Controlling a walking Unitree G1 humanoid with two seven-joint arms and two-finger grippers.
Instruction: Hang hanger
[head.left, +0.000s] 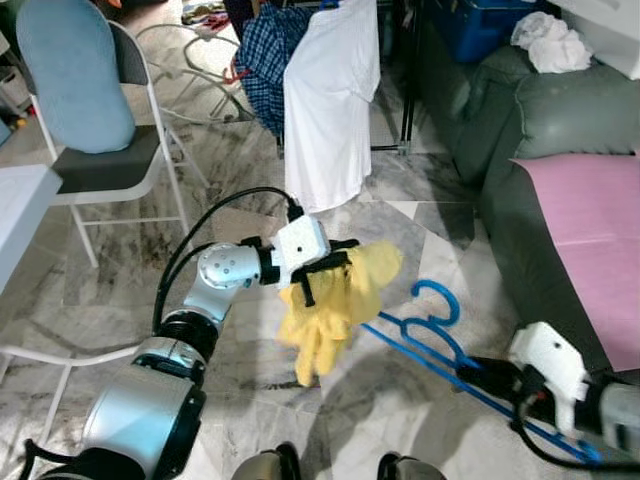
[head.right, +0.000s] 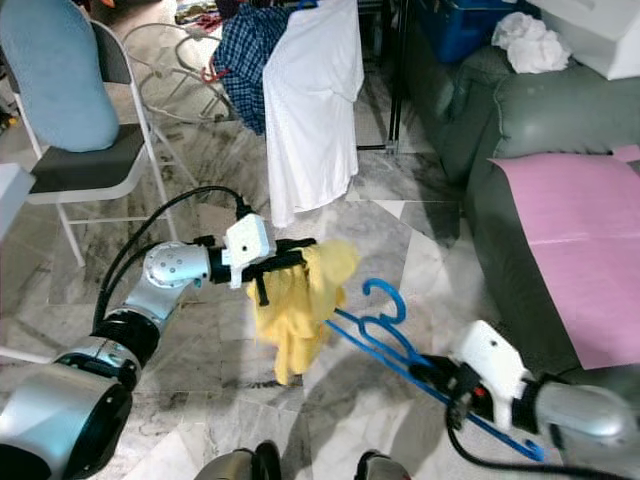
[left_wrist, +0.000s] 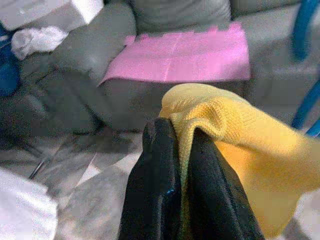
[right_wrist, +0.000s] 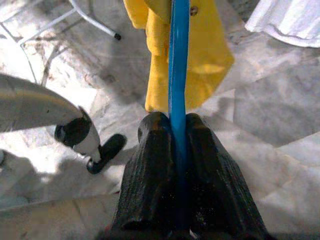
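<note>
I see the green sofa (head.left: 540, 130) on my right and the white shirt (head.left: 330, 100) hanging ahead. My left gripper (head.left: 335, 268) is clamped on the yellow garment (head.left: 330, 300), held above the marble floor (head.left: 420, 400). My right gripper (right_wrist: 179, 150) is closed on the blue hanger (head.left: 430, 335), its hook just beside that garment.

Head stereo pair looks down; wrist cameras sit close along fingers.

I saw the yellow garment (head.left: 335, 300) as soft, matt knit cloth with a fine ribbed weave. The blue hanger (right_wrist: 178, 75) looked like smooth, slightly glossy plastic. The fingers (right_wrist: 150, 185) were matt black with a grainy texture. The floor (head.left: 420, 400) was polished, veined marble; the sofa (head.left: 560, 110) looked like dull grey-green leather.
</note>
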